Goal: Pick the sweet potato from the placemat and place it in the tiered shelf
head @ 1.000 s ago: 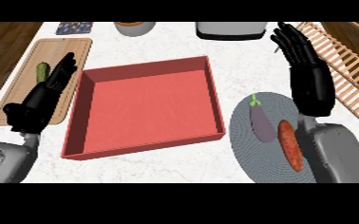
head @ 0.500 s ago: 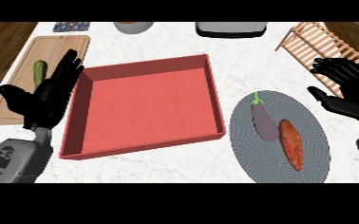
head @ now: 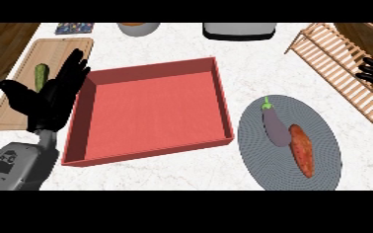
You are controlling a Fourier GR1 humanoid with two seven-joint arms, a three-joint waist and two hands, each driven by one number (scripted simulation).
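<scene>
– Right hand (head: 367,70) had slid almost out of the picture: a second earlier it hung over the far side of the placemat (head: 324,111), forearm and all, and at this moment only a dark sliver showed at the edge, against the tiered shelf (head: 328,54).

– Open or closed?

– Couldn't tell, too little of it showed. It certainly didn't have the sweet potato (head: 302,149), which lay where it had been all along, on the mat, nearer the robot than that hand and inward of it.

– So nothing picked up?

– Nothing. By my reading the grasp hadn't begun, and the hand would have had to come back in and down before anything went shelfward.

– And the other one?

– Left hand (head: 55,98) rested open and empty, fingers up, just outside the red tray (head: 224,103).

– Tell me about the surfaces.

– Sweet potato: orange, tapered at both ends, a long spindle that I'd guess could roll. Touching it on the side away from the right hand sat a smooth purple eggplant (head: 275,125) with a green stem, so that was a crowded pick. The mat was round, grey and finely ribbed. The shelf was pale wooden slats with gaps between them. All of it stood on a white marbled countertop (head: 182,44).
</scene>
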